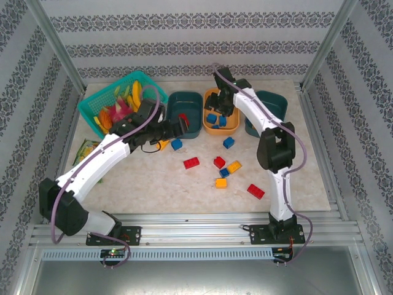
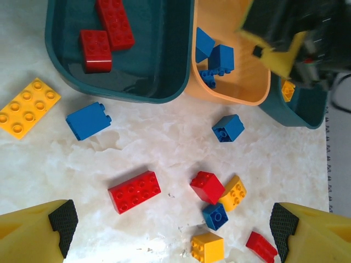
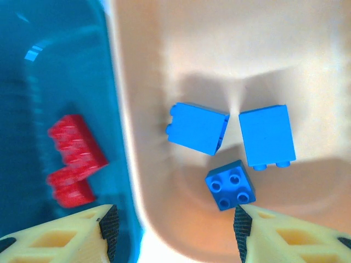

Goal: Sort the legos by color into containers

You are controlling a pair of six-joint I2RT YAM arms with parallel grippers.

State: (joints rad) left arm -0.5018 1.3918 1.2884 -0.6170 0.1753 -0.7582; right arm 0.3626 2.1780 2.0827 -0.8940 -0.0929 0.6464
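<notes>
Right gripper (image 3: pixel 173 230): parted, empty, over orange tub (image 3: pixel 219 55) holding three blue bricks (image 3: pixel 230 184), grouped by colour.
Left gripper (image 2: pixel 173 230): spread wide, empty, above loose bricks (image 2: pixel 134 190) on table (image 2: pixel 164 137), likely for next pick.
Red bricks (image 2: pixel 96 50): in teal tub (image 2: pixel 148 60).

Three tubs stand in a row at the back of the table (image 1: pixel 153 190). The left tub (image 1: pixel 174 98) holds two bricks (image 2: pixel 96 50), the middle tub (image 1: pixel 212 130) three bricks (image 3: pixel 197 129), the right tub (image 1: pixel 274 101) at least one brick (image 2: pixel 287 89). A basket (image 1: pixel 107 90) stands left of them. Loose bricks (image 1: pixel 191 163) lie before the tubs.
</notes>
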